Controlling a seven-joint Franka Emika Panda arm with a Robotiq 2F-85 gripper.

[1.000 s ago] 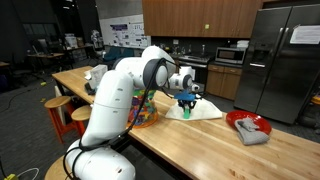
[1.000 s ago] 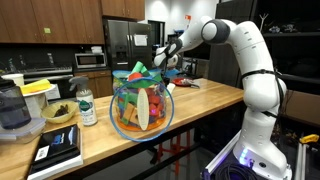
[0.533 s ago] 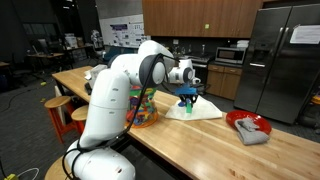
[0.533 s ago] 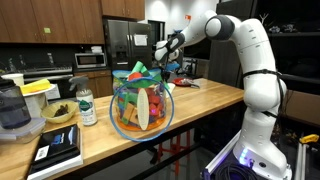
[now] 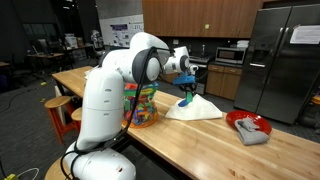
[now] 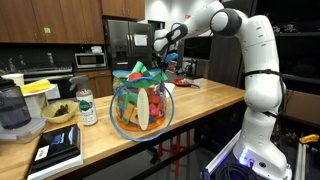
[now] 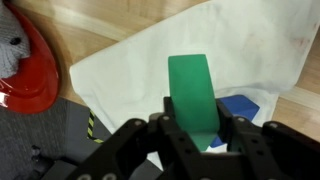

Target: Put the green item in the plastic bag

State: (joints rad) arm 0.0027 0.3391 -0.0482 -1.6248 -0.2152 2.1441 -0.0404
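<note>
1. Kitchen lab: the end effector [image 7: 198, 128] is clamped on the green piece [image 7: 190, 85], gripping it by one end well above the white cloth [image 7: 120, 65]. The piece appears to be off the cloth. The bag [image 5: 141, 104] stands well apart on the desk [image 5: 200, 148], on the far side of the robot's arm [image 5: 110, 80].
2. Risk no. 1, slip: the grip seems to take only the near end of a flat, smooth-looking piece. A quick swing could twist it loose & drop it on the desk or the floor.
3. Risk no. 2, the bag's mouth: the plastic looks thin, the rim soft, and the bag is already packed w/ coloured bits. A low approach could fold the rim or tip the bag. An off-centre release could let the piece slide off the heap & out.
4. Risk no. 3, snag: the blue piece [image 7: 242, 106] lies on the cloth below the end effector. A deep dip could catch it or bunch the cloth.
5. The red bowl [image 5: 236, 118] sits on the side away from the bag; prob. no factor.
</note>
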